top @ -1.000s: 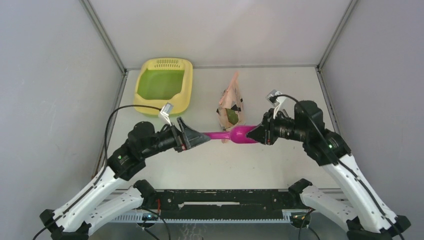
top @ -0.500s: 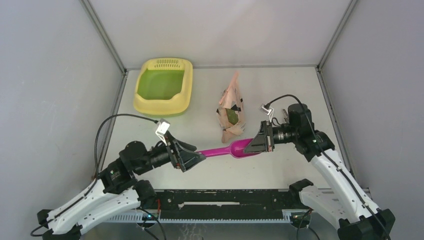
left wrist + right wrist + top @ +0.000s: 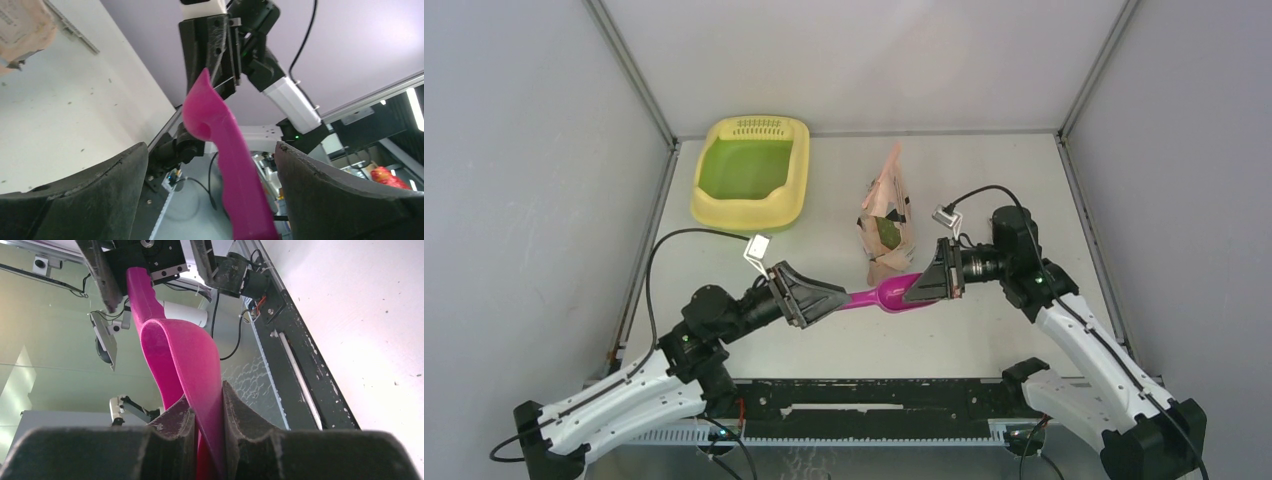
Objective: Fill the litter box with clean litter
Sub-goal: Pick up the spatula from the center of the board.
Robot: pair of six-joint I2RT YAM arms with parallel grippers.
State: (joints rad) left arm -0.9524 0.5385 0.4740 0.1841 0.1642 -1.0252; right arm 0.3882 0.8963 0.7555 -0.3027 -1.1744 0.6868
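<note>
Right jaws clamp the magenta scoop (image 3: 879,297) by its bowl, while my left jaws stand wide around its handle.

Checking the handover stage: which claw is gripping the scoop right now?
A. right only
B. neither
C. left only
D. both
A: the right claw is shut on the wall of the scoop, while the left claw stands wide open around the handle with a gap on each side.
</note>
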